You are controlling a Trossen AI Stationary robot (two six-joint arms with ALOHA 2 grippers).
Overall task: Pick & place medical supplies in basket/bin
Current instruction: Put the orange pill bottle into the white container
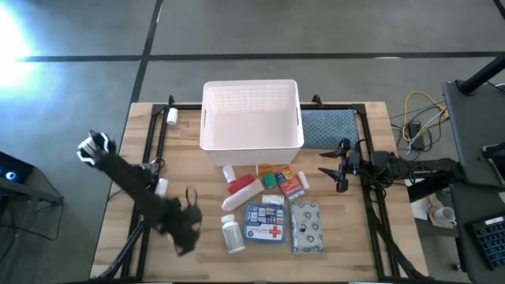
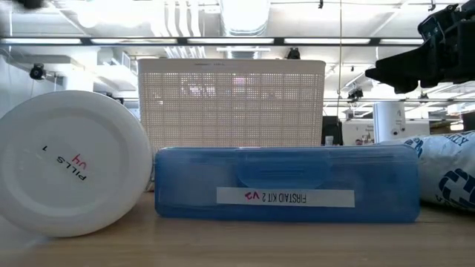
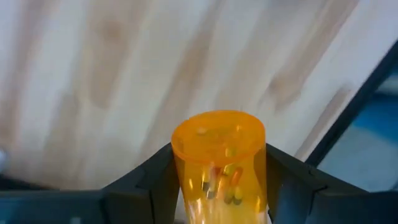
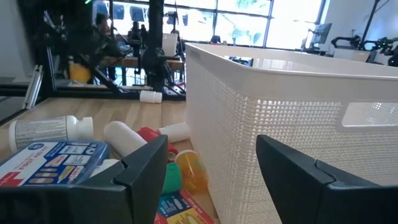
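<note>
The white slotted basket [image 1: 252, 114] stands at the table's far middle. In front of it lie a red-white tube [image 1: 243, 189], small red and green boxes [image 1: 289, 183], a white pill bottle [image 1: 231, 233], the blue red-cross pouch [image 1: 264, 223] and the grey patterned packet [image 1: 306, 227]. Another orange vial [image 4: 193, 171] lies beside the basket's near wall. My left gripper [image 1: 189, 221] is left of the pill bottle, shut on an orange vial [image 3: 217, 162] with pills inside. My right gripper [image 1: 335, 170] hangs open right of the boxes, facing the basket [image 4: 280, 106]. My left gripper pinches the orange vial by its side wall [image 3: 186, 177], one finger [image 3: 146, 183] on each side. The vial lies along the fingers, its flat closed end [image 3: 217, 134] pointing away from the wrist over the wooden table. It is held clear of the table.
A blue-grey folded cloth [image 1: 327, 128] lies right of the basket. A small white item [image 1: 171, 116] sits at the far left by the black frame rail. Cables and equipment crowd the area off the table's right edge. Bare wood shows at the near left.
</note>
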